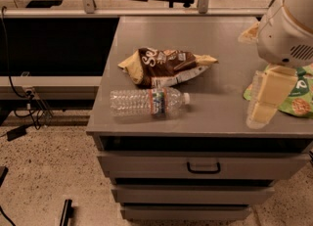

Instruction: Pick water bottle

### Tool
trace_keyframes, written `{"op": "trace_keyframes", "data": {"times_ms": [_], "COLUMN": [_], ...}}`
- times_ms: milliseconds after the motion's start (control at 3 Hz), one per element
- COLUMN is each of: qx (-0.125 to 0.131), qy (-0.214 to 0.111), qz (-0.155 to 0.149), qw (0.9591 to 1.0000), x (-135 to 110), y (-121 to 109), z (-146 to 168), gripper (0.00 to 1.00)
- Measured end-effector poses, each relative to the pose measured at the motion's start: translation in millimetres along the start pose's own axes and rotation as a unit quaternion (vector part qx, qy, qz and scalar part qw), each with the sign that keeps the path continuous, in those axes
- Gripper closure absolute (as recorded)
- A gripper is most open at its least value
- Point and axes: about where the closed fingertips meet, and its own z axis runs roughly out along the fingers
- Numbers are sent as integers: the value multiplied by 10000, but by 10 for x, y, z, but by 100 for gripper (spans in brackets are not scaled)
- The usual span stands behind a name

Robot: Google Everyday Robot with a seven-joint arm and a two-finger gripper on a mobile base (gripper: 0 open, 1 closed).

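The water bottle (149, 103) is clear and ribbed, with a white cap and a narrow coloured label band. It lies on its side near the front left edge of the grey cabinet top (215, 36), cap pointing right. My gripper (265, 99) hangs at the right side of the top, well to the right of the bottle and apart from it, holding nothing that I can see. The white arm housing (288, 24) sits above it.
A brown chip bag (164, 66) lies just behind the bottle. A green snack bag (295, 98) lies under and behind my gripper, and the yellow piece beyond it is my gripper's other finger. Drawers with a handle (203, 167) are below. Cables (19, 98) run at the left.
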Motion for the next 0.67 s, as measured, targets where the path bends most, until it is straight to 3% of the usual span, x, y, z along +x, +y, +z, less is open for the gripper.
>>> {"op": "trace_keyframes", "data": {"times_ms": [333,667], "qx": [-203,-483], "qy": [-164,-201], "qz": [-671,-1174], "qw": [9974,9917], "x": [-458,-853], "y": [65,119], "z": [237,472], "gripper": [0,0]}}
